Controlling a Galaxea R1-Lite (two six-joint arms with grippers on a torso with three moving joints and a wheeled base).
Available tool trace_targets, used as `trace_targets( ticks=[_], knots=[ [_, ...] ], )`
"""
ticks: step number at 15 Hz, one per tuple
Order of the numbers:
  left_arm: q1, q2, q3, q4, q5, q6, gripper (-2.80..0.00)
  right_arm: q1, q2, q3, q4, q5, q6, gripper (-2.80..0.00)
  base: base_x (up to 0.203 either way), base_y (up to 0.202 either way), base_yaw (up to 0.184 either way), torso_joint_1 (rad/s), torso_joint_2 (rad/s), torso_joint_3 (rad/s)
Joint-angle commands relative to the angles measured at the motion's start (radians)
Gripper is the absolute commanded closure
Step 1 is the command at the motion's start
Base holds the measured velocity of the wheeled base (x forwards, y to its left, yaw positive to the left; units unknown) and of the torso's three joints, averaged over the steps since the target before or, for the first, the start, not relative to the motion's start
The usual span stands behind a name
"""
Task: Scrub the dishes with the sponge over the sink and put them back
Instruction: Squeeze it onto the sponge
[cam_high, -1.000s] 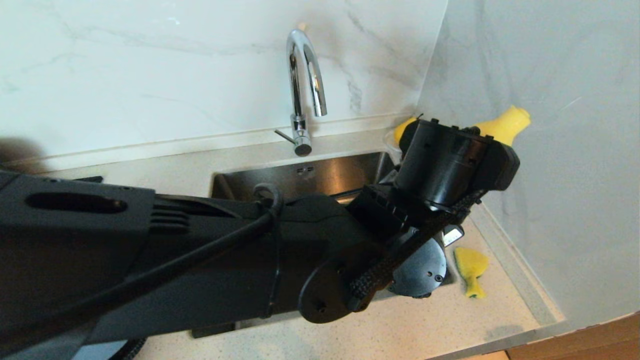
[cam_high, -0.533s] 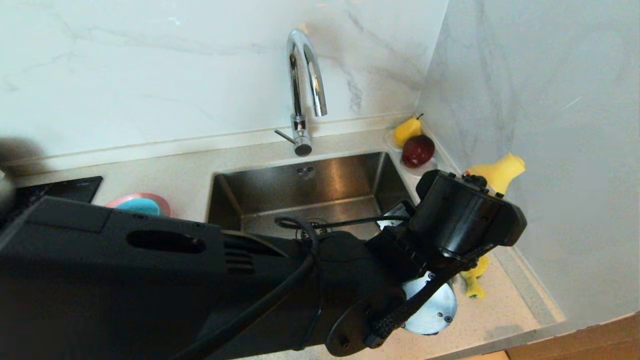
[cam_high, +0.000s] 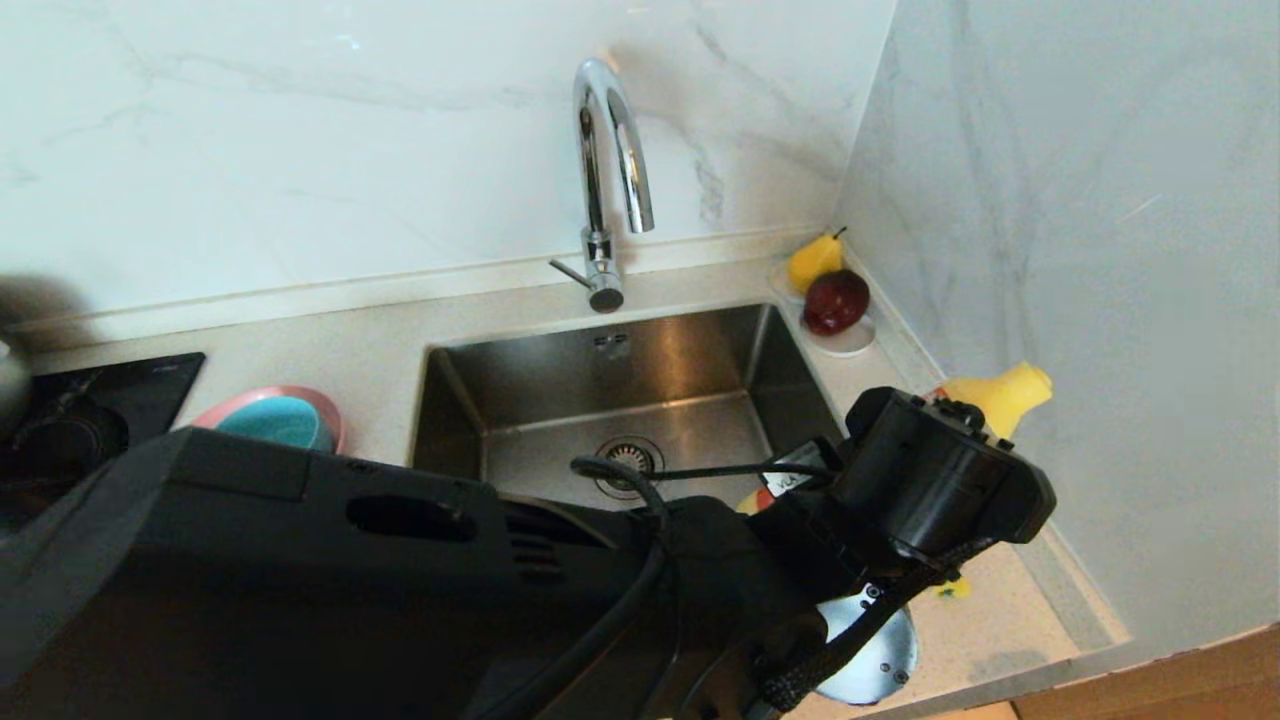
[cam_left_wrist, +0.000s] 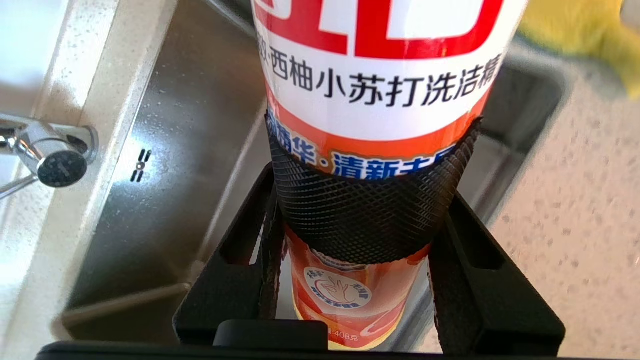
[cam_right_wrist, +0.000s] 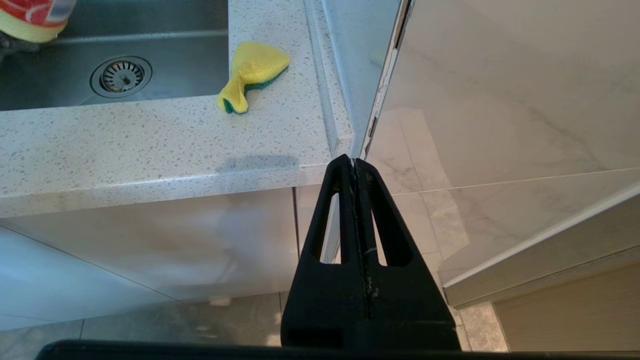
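Currently left hand (cam_left_wrist: 362, 210) grips a detergent bottle (cam_left_wrist: 380, 75), mesh-padded fingers (cam_left_wrist: 360, 210) wrapped round its lower body, bottle carried at the right edge of the sink (cam_high: 600, 400), yellow cap (cam_high: 1000, 395) poking out beyond the wrist in the head view. Right hand (cam_right_wrist: 356, 167) parked low in front of the counter (cam_right_wrist: 125, 145), closed tight on nothing. Sponge (cam_right_wrist: 252, 75) lies on the counter just right of the sink, near the wall. Dishes: teal bowl (cam_high: 275, 420) sits in the pink plate (cam_high: 325, 410), left of the sink; blue plate not discernible.

Risks: the grip sits low on the tall bottle, so it may tip or slip when tilted. The left arm blocks the lower part of the head view, hiding most of the bottle and sponge. Setting the bottle down near the sponge may knock it into the sink or trap it underneath. Scrubbing not yet begun, I judge.
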Motion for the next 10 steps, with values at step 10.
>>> trace_targets(
  ticks=[10],
  knots=[
    [-0.005, 0.05, 0.066, -0.004, 0.036, 0.06, 0.0, 0.0, -0.001, 0.0, 0.0, 0.0, -0.001, 0.0, 0.0, 0.0, 0.0, 0.0, 0.0, 0.0]
  ],
)
